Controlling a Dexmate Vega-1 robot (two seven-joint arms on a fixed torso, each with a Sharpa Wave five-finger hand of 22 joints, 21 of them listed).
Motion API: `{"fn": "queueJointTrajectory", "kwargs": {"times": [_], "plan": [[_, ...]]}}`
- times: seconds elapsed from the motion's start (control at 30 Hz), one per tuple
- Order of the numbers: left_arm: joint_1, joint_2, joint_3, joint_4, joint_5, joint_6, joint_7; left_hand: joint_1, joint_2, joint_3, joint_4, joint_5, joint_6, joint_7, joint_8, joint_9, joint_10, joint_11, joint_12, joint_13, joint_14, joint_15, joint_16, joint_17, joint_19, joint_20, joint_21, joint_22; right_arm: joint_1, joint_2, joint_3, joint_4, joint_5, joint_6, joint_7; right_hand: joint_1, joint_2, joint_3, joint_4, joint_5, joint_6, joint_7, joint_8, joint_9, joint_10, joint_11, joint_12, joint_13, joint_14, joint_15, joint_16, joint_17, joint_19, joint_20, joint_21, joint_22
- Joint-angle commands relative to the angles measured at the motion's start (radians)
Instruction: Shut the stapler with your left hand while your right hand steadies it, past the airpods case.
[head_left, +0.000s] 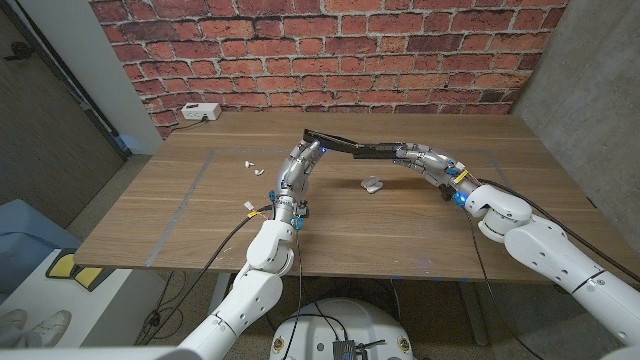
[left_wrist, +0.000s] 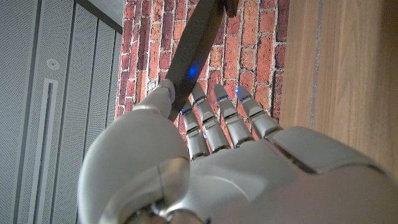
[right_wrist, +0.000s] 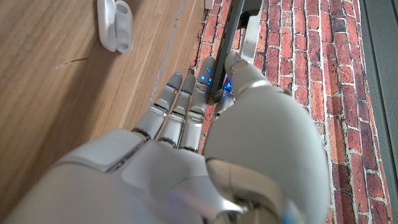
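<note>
The black stapler (head_left: 352, 148) hangs above the table, swung open into a long, nearly straight bar. My left hand (head_left: 302, 163) holds its raised left end; in the left wrist view the dark arm (left_wrist: 193, 56) runs between thumb and fingers (left_wrist: 227, 115). My right hand (head_left: 430, 162) grips the other end, where the stapler (right_wrist: 231, 37) sits between thumb and fingers (right_wrist: 180, 102). The white airpods case (head_left: 372, 185) lies on the table just nearer me than the stapler, and its lid is open (right_wrist: 115, 25).
Small white bits (head_left: 250, 165) lie on the table left of my left hand. A white box (head_left: 200, 112) stands at the back left corner by the brick wall (head_left: 330, 50). Thin tape lines (head_left: 190, 190) mark the wooden tabletop.
</note>
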Motion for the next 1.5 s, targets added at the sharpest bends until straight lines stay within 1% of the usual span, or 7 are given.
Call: {"fn": "queueJointTrajectory", "kwargs": {"times": [0.03,0.5,0.63,1.17,1.27,1.43,1.5], "plan": [[-0.007,0.011,0.006,-0.020,0.044,0.014,0.026,0.029,0.013,0.097,0.091,-0.002,0.069,-0.056,0.260,0.094,0.118,-0.088,0.115,0.168,0.001,-0.169,-0.005,0.006,-0.001,0.004,0.003,0.002,-0.020,-0.021,0.011,-0.026,-0.054,0.033,-0.019,0.007,0.013,-0.001,0.007,0.006,0.005,0.010,0.003,0.001,0.079,-0.082,0.005,0.000,0.005,-0.160,-0.001,0.004,0.004,0.000,0.006,0.003],[-0.001,0.032,0.006,-0.061,0.101,0.025,0.059,0.029,0.012,0.095,0.093,-0.004,0.066,-0.055,0.267,0.108,0.121,-0.088,0.126,0.184,-0.002,-0.169,-0.009,0.010,-0.004,0.005,0.003,0.002,-0.036,-0.028,0.011,-0.052,-0.104,0.061,-0.033,0.006,0.013,-0.003,0.007,0.007,0.004,0.011,0.000,0.002,0.076,-0.086,0.006,0.000,0.006,-0.158,-0.004,0.007,0.002,0.000,0.008,0.004],[0.007,0.034,0.004,-0.083,0.156,0.016,0.091,0.031,0.012,0.091,0.089,-0.006,0.067,-0.050,0.270,0.114,0.125,-0.088,0.132,0.191,0.000,-0.172,-0.007,0.014,-0.005,0.005,0.003,0.002,-0.040,-0.034,0.013,-0.063,-0.117,0.063,-0.038,0.008,0.013,-0.003,0.006,0.007,0.004,0.011,-0.001,0.002,0.077,-0.082,0.007,-0.001,0.006,-0.154,-0.005,0.009,0.002,0.001,0.009,0.004],[-0.007,0.064,-0.003,-0.135,0.239,0.078,0.135,0.037,0.009,0.084,0.079,-0.011,0.069,-0.051,0.278,0.129,0.134,-0.089,0.144,0.210,-0.003,-0.169,-0.005,0.021,-0.005,0.006,0.004,0.002,-0.047,-0.061,0.017,-0.109,-0.197,0.070,-0.068,0.007,0.013,-0.005,0.007,0.009,0.005,0.010,-0.002,0.003,0.076,-0.083,0.008,-0.002,0.007,-0.156,-0.010,0.012,0.000,0.002,0.012,0.004],[-0.010,0.072,-0.006,-0.146,0.246,0.094,0.140,0.037,0.010,0.083,0.078,-0.012,0.069,-0.050,0.277,0.130,0.135,-0.090,0.145,0.212,-0.003,-0.167,-0.005,0.022,-0.004,0.005,0.004,0.002,-0.046,-0.060,0.014,-0.112,-0.208,0.071,-0.072,0.006,0.013,-0.006,0.007,0.009,0.006,0.010,-0.002,0.003,0.076,-0.084,0.008,-0.003,0.007,-0.156,-0.011,0.012,0.000,0.002,0.013,0.004],[-0.024,0.071,-0.005,-0.148,0.240,0.101,0.137,0.041,0.010,0.078,0.072,-0.015,0.075,-0.038,0.279,0.131,0.142,-0.090,0.149,0.219,-0.003,-0.170,-0.001,0.027,-0.003,0.008,0.005,0.002,-0.037,-0.052,0.004,-0.120,-0.233,0.078,-0.079,0.008,0.013,-0.006,0.007,0.009,0.006,0.009,-0.002,0.003,0.076,-0.084,0.008,-0.004,0.008,-0.157,-0.011,0.014,-0.001,0.002,0.013,0.004],[-0.034,0.074,-0.002,-0.150,0.254,0.110,0.136,0.042,0.010,0.078,0.070,-0.016,0.076,-0.040,0.279,0.131,0.143,-0.090,0.150,0.221,-0.002,-0.169,0.000,0.027,-0.003,0.008,0.005,0.002,-0.020,-0.041,-0.007,-0.121,-0.237,0.079,-0.076,0.007,0.012,-0.006,0.007,0.009,0.006,0.009,-0.003,0.003,0.076,-0.083,0.009,-0.003,0.009,-0.157,-0.011,0.014,-0.001,0.002,0.014,0.004]]}}
